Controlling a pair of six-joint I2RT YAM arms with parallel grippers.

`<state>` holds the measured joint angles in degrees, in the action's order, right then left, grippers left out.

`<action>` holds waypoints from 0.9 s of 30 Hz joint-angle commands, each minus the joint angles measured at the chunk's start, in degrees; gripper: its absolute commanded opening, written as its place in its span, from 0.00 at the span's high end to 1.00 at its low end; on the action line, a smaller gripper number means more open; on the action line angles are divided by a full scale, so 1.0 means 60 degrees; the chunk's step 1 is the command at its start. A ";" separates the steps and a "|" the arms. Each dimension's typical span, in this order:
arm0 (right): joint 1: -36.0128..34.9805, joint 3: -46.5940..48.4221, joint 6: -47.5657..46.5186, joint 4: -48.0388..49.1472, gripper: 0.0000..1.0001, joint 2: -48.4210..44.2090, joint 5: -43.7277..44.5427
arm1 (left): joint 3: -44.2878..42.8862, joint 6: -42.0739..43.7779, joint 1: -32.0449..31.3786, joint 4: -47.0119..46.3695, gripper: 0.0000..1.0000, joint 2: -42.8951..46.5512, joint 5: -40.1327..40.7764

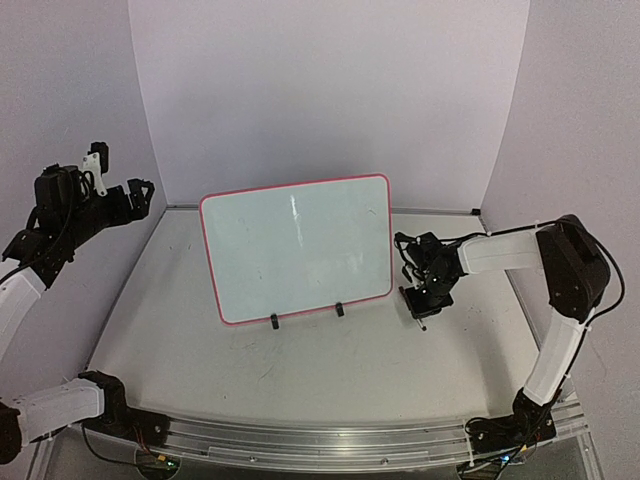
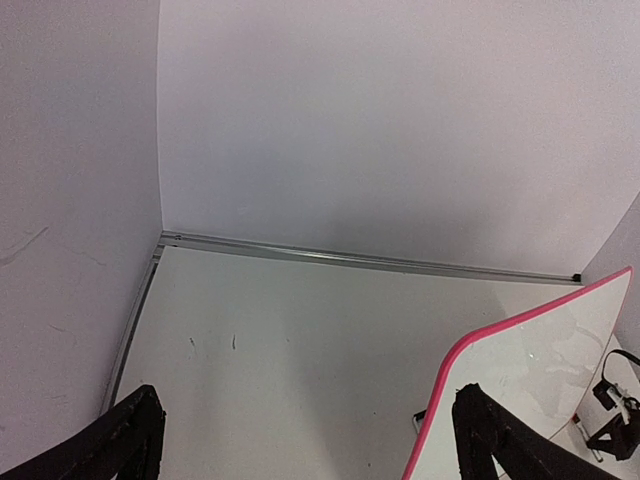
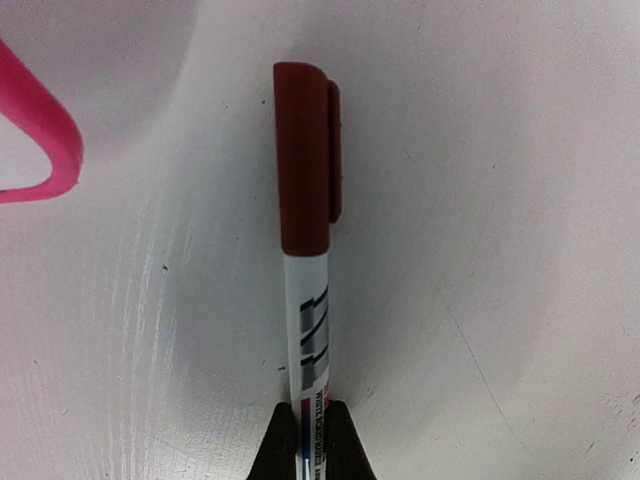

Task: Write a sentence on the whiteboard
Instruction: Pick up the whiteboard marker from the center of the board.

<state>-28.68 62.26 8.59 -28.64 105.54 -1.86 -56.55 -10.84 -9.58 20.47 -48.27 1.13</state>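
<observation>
We pinch one red-capped marker (image 3: 305, 200) in our right gripper (image 3: 312, 445).
Our left gripper (image 2: 305, 445) hangs with fingers spread at the far left; one whiteboard (image 1: 295, 245) stands on the table (image 1: 330, 370) on two black clip feet (image 1: 275, 322), just left of the marker.

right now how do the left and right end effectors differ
The left end effector is open and empty; the right end effector is shut on a red-capped marker. The left one is raised, off to the left of the whiteboard; the right one sits low by its right edge. Both are black.
</observation>
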 commanded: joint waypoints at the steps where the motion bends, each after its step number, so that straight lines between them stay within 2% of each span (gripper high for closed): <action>1: -0.0055 0.0156 0.0122 -0.0390 1.00 0.0155 0.0260 | -0.0174 0.0087 0.0024 -0.0241 0.01 -0.0097 -0.0062; 6: -0.0062 -0.0048 0.0585 -0.0353 1.00 -0.0358 0.0747 | -0.0183 -0.0024 0.0016 -0.0064 0.01 -0.0082 -0.0939; 12: -0.0261 -0.0554 0.1121 -0.0351 1.00 -0.2565 0.0866 | 0.0155 -0.0614 0.0018 0.0844 0.01 -0.0116 -0.2092; 16: -0.1580 -0.0413 0.0429 -0.0518 1.00 -0.3692 0.0452 | 0.0263 -0.0857 0.0010 0.1877 0.02 -0.0147 -0.3313; 20: -0.2982 0.0201 0.0180 -0.0869 1.00 -0.3809 0.0422 | 0.0134 -0.1277 -0.0355 0.2323 0.04 -0.0150 -0.4676; 27: -0.4737 0.1691 -0.0212 -0.0891 1.00 -0.3029 -0.0468 | -0.0412 -0.1721 -0.1972 0.2675 0.04 -0.0579 -0.5105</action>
<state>-52.62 66.20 9.71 -32.83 84.22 -1.56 -55.70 -18.40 -17.40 35.65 -49.98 -24.57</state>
